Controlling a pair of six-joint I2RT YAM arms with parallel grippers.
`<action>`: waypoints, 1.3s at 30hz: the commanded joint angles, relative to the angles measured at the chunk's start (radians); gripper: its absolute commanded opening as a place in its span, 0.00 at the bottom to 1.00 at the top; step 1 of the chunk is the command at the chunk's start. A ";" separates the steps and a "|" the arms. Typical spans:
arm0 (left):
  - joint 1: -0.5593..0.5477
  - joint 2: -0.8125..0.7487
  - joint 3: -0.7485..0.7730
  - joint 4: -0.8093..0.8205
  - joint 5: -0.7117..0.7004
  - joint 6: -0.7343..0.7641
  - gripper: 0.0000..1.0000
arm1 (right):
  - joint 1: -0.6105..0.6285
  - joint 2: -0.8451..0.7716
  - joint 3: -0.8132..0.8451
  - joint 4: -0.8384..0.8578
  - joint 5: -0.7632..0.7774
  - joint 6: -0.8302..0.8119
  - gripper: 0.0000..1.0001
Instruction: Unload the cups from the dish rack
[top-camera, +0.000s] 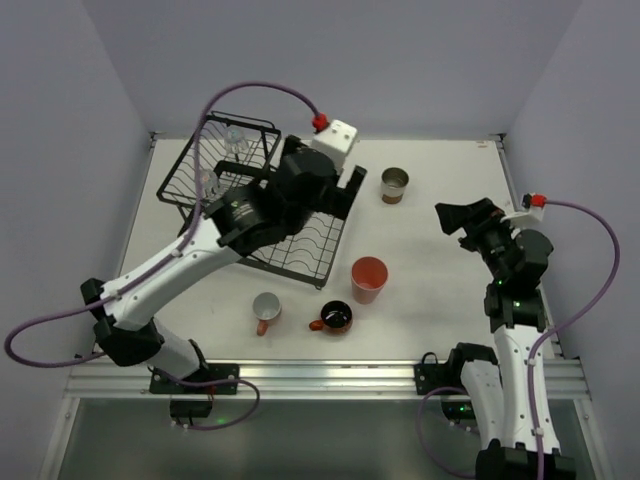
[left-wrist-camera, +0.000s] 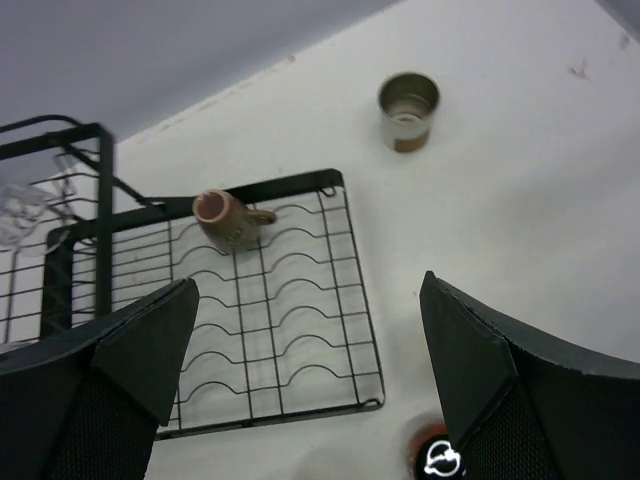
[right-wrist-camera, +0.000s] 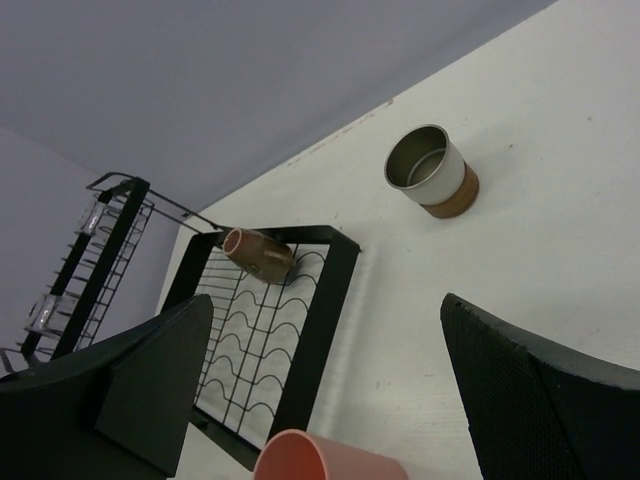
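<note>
A white table (top-camera: 430, 250) between pale grey walls is being used as the work surface. The brown cup (left-wrist-camera: 225, 218) is lying on its side at the far edge of the flat grid of the rack (top-camera: 310, 255), with its handle pointing right in the left wrist view. Two glasses (top-camera: 235, 140) are being kept in the tilted basket part behind it. The left gripper (left-wrist-camera: 307, 290) is being held over the grid on the near side of this cup, its fingers spread wide and nothing between them.

Four cups are standing off the rack, on the table: the cream cup (top-camera: 395, 185) far out, the tumbler (top-camera: 369, 279), the red mug (top-camera: 335, 317) and the grey mug (top-camera: 266, 311) nearer the bases. The right gripper (right-wrist-camera: 325, 300) is being kept well apart over the right side, also spread and empty.

The reach for the brown cup is probably the step being done now. For the next move, the left gripper is to be brought forward and down over the cup and closed across its body, not its handle. Care is being asked for, since a lying cup can roll on the wires.
</note>
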 joint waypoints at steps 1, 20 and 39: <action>0.100 -0.096 -0.070 0.116 -0.039 -0.039 1.00 | 0.030 0.011 0.033 0.059 -0.037 -0.018 0.98; 0.225 0.207 -0.391 0.731 -0.316 -0.041 0.95 | 0.145 0.069 -0.017 0.137 -0.047 -0.030 0.98; 0.370 0.425 -0.400 0.878 -0.225 -0.133 0.96 | 0.157 0.085 -0.031 0.206 -0.141 -0.016 0.98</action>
